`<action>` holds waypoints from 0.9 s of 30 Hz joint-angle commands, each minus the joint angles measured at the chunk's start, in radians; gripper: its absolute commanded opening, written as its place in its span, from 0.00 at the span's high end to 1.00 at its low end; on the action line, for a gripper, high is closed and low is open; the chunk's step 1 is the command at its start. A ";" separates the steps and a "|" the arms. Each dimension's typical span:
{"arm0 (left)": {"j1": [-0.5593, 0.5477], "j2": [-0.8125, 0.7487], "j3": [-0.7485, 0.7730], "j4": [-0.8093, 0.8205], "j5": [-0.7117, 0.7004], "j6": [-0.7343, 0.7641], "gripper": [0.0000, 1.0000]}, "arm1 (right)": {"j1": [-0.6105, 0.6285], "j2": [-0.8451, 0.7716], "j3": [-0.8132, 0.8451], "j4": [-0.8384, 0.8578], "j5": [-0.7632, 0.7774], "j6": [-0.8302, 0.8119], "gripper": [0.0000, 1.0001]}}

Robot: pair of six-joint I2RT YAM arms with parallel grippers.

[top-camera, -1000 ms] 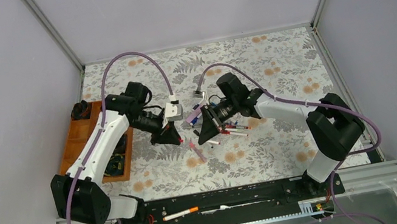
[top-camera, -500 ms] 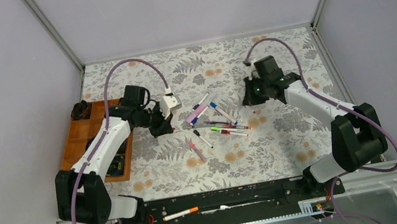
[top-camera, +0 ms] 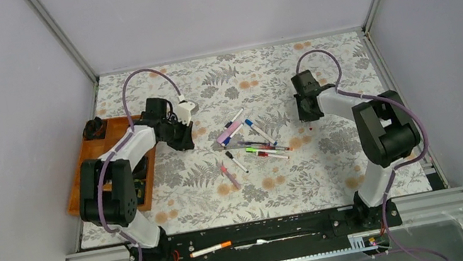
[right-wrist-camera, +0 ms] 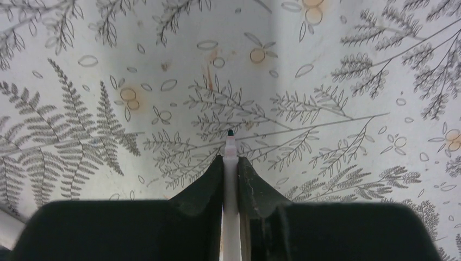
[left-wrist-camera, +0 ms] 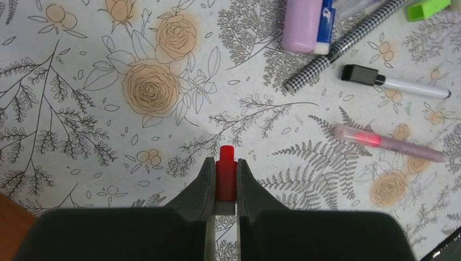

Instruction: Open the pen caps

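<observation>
Within two tools point(left-wrist-camera: 225, 163) point(right-wrist-camera: 230, 163) sit one cap point(left-wrist-camera: 226, 184), one pen point(right-wrist-camera: 230, 148).

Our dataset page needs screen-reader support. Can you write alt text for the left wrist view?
The left hand pinches a red cap between its fingers, seen from the wrist against a floral cloth. Several pens lie on the cloth at the upper right.

Pens point(top-camera: 249, 143) clutter the counter point(top-camera: 255, 76) centre. A tray point(top-camera: 86, 172) blocks the 9 o'clock edge. Bare stretches at 12 and 6 o'clock give passage.
</observation>
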 commanded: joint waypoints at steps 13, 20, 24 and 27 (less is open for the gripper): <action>0.000 0.067 -0.025 0.099 -0.049 -0.055 0.70 | -0.020 0.057 0.043 0.061 0.022 -0.013 0.54; 0.000 0.043 -0.022 0.078 -0.031 -0.052 0.58 | -0.021 -0.034 0.038 0.052 -0.021 -0.006 0.53; 0.001 0.037 -0.011 0.056 -0.036 -0.049 0.56 | -0.017 -0.115 0.038 0.043 -0.069 -0.012 0.52; 0.005 0.007 0.012 0.026 -0.023 -0.049 0.53 | 0.013 -0.191 0.013 0.033 -0.096 -0.028 0.47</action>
